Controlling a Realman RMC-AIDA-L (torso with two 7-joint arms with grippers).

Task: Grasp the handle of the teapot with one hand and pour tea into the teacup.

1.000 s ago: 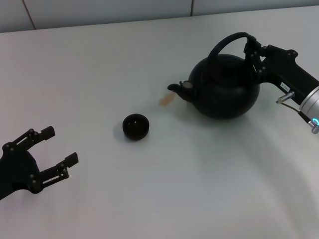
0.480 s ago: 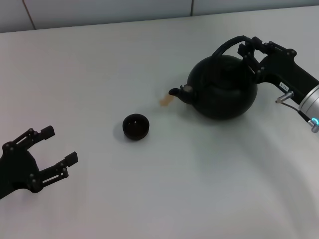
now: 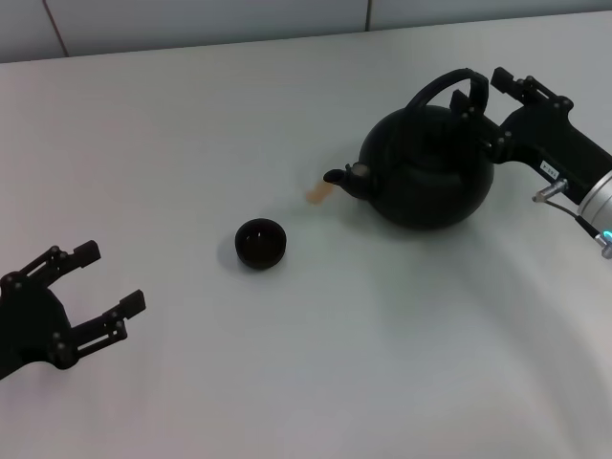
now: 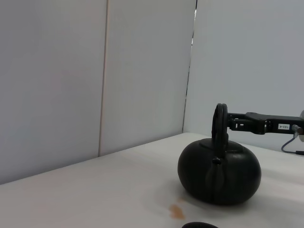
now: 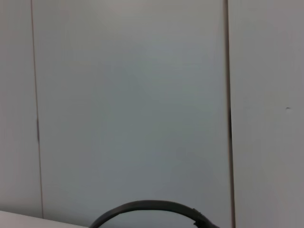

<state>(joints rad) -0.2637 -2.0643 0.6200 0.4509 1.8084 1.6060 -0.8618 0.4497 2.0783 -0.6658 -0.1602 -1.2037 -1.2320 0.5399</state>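
The black teapot [image 3: 426,177] stands upright on the white table, its spout pointing left toward the small black teacup [image 3: 260,243]. My right gripper [image 3: 484,88] is at the right end of the arched handle [image 3: 435,86]. Its fingers are spread, one inside the arch and one outside, straddling the handle. My left gripper [image 3: 113,277] is open and empty at the near left. The left wrist view shows the teapot [image 4: 219,173], its handle [image 4: 219,123] edge-on, and the right gripper [image 4: 244,122] behind it. The right wrist view shows only the top of the handle [image 5: 152,206].
A small brownish tea stain [image 3: 318,193] lies on the table [image 3: 287,382] just left of the spout, between the teapot and the teacup; it also shows in the left wrist view [image 4: 176,211]. Grey wall panels stand behind the table.
The teapot stayed in about the same place and came to rest upright. My right gripper, shut on the handle before, has spread its fingers. My left gripper hardly moved.
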